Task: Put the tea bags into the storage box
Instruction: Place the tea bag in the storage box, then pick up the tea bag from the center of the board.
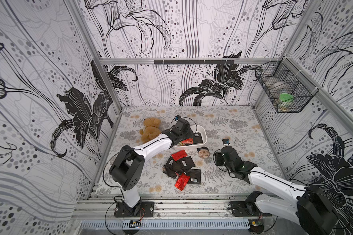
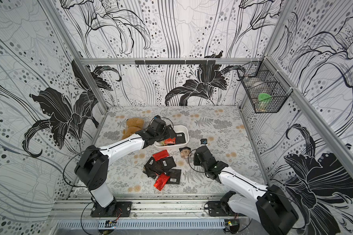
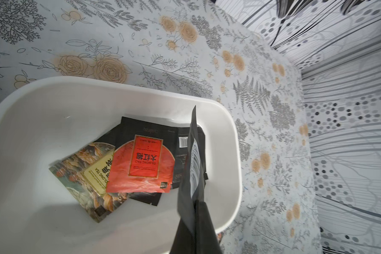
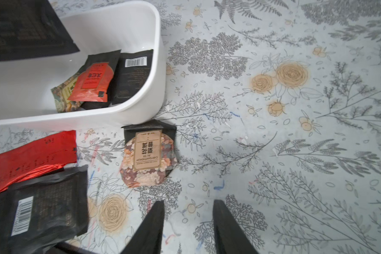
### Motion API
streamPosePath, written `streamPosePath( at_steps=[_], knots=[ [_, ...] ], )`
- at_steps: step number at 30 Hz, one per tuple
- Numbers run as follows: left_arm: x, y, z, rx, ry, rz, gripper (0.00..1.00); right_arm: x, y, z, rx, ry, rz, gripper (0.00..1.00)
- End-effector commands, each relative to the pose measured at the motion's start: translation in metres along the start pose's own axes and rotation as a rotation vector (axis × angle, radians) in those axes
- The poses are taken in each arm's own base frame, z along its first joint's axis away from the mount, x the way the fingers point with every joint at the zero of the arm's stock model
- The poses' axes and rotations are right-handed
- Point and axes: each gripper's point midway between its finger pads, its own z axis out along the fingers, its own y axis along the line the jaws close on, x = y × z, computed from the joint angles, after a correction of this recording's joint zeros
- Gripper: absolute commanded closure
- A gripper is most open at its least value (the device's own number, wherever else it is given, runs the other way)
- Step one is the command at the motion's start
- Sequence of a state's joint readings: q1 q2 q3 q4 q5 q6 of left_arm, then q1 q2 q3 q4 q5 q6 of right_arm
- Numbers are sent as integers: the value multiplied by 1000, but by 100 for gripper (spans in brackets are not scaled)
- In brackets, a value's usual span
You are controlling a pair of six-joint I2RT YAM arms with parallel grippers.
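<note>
The white storage box [image 1: 204, 134] stands mid-table, and in the left wrist view its rim [image 3: 75, 83] is close below. Inside lie an orange-labelled tea bag [image 3: 141, 165], a black barcoded one [image 4: 132, 77] and a yellow-labelled one [image 3: 97, 176]. My left gripper [image 3: 198, 202] hangs over the box, shut on a black tea bag [image 3: 193, 176] held edge-on. A pile of black and red foil tea bags [image 1: 181, 168] lies in front of the box. A tan floral tea bag [image 4: 149, 154] lies alone beside the box. Just short of it, my right gripper [image 4: 188, 203] stands open and empty above the table.
A brown teddy bear [image 1: 150, 130] lies left of the box, behind the left arm. A black wire basket [image 1: 283, 91] with a green-lidded jar hangs on the right wall. Patterned walls enclose the table on three sides; a metal rail [image 1: 171, 203] runs along the front.
</note>
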State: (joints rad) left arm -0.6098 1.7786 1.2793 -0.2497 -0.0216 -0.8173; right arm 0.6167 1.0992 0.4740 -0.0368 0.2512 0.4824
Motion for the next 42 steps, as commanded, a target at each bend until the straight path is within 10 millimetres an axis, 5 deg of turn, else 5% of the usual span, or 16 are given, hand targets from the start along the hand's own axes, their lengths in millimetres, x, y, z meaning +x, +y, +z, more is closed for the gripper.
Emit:
streamPosePath(
  at_steps=[1, 4, 8, 15, 21, 29, 42],
  knots=[
    [-6, 0, 5, -2, 21, 42, 80, 13, 6, 6, -94, 65, 44, 57],
    [-11, 8, 3, -45, 14, 63, 41, 14, 8, 6, -121, 69, 46, 53],
    [-22, 17, -14, -96, 10, 81, 31, 14, 12, 7, -140, 73, 44, 51],
    [-15, -3, -55, 15, 67, 179, 32, 16, 10, 12, -125, 88, 37, 46],
    [8, -16, -72, 102, 109, 283, 32, 14, 11, 15, -99, 123, 61, 41],
    [35, -2, -65, -3, 127, 367, 34, 8, 24, 26, -88, 221, 95, 40],
    [70, -10, -57, 29, 248, 373, 35, 4, 35, 59, -59, 305, 72, 44]
  ],
)
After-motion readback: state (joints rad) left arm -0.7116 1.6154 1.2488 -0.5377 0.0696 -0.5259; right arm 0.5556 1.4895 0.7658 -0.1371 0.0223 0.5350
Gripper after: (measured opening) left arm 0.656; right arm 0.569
